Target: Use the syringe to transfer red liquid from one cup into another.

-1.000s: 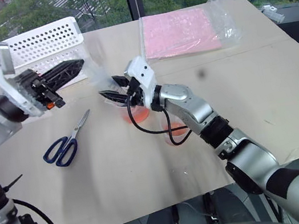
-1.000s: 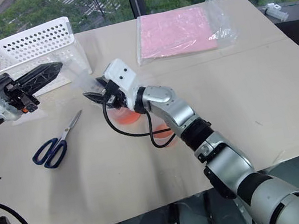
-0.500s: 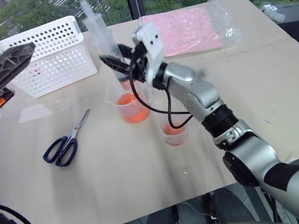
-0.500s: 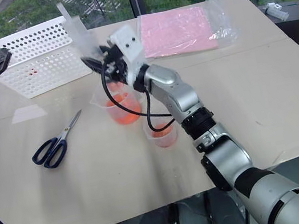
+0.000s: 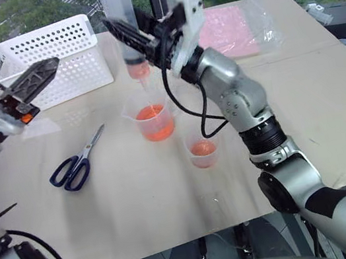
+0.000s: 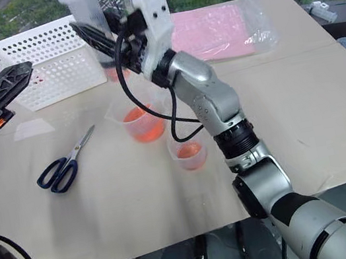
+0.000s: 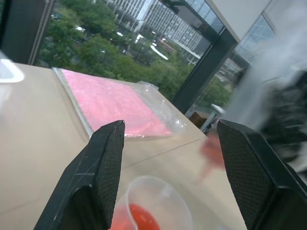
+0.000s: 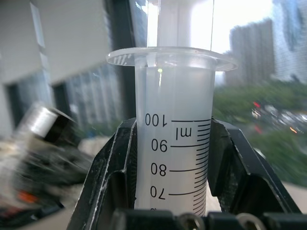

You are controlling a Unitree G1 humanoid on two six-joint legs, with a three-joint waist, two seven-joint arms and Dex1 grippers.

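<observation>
One light, stiff, likely slippery syringe (image 5: 122,24) sits clamped at its barrel in the right gripper (image 5: 143,37); the left gripper (image 5: 36,76) gapes empty.

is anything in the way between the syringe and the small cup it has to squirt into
Nothing visible. The syringe, clamped in the right gripper, hangs above the handled measuring cup. The small cup stands beside it, apart, its mouth uncovered.

basket (image 5: 53,57) rear left, scissors (image 5: 75,164) beside cups (image 5: 154,116)
</observation>
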